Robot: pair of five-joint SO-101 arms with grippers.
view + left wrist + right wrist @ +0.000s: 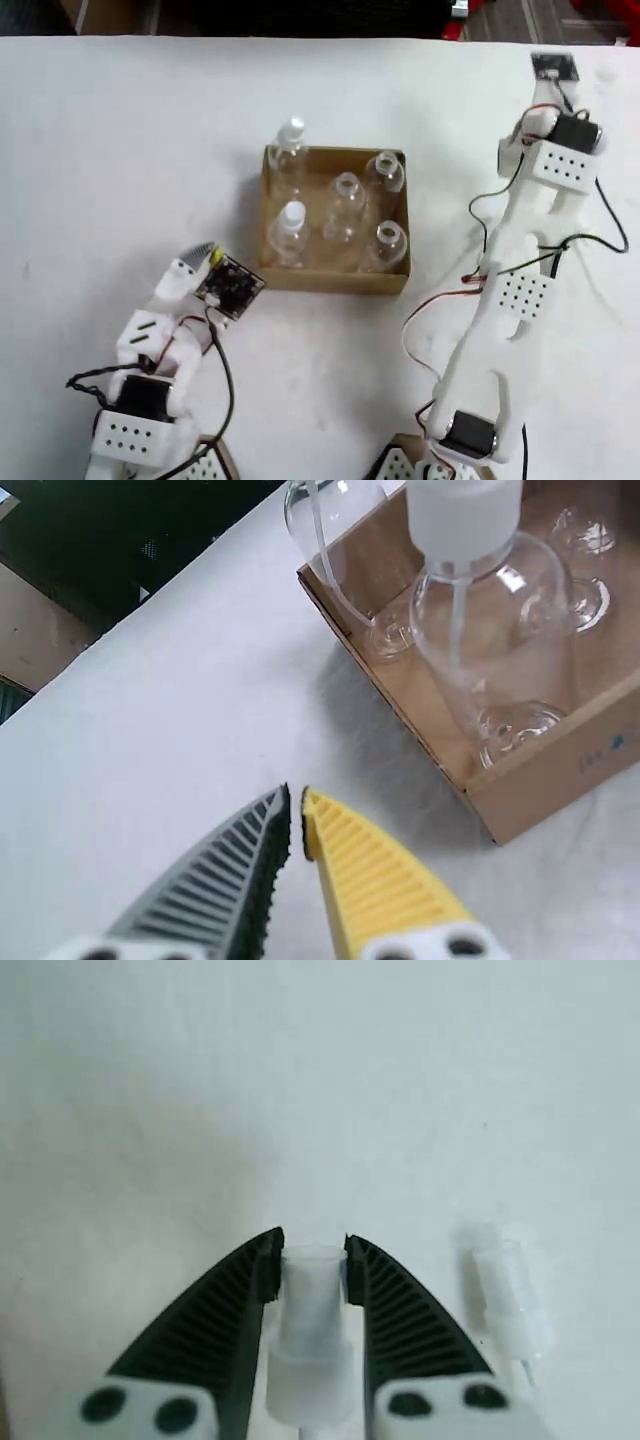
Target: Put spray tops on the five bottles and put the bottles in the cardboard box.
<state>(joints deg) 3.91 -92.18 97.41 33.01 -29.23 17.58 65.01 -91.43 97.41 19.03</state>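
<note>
The cardboard box [335, 280] stands mid-table with several clear bottles upright in it. Two bottles on its left side, one at the back [290, 150] and one at the front [289, 232], wear white spray tops; the others [347, 200] have bare necks. My left gripper [296, 805] hovers shut and empty over the table just left of the box's near-left corner [540, 770], beside the capped bottle [490, 630]. My right gripper [313, 1250] is at the table's far right, shut on a white spray top [312, 1320]. A second spray top [510, 1300] lies beside it.
The right arm [510, 300] stretches from the front edge to the far right corner, right of the box. The left arm [150, 370] sits at the front left. A small white piece [605, 72] lies near the far right edge.
</note>
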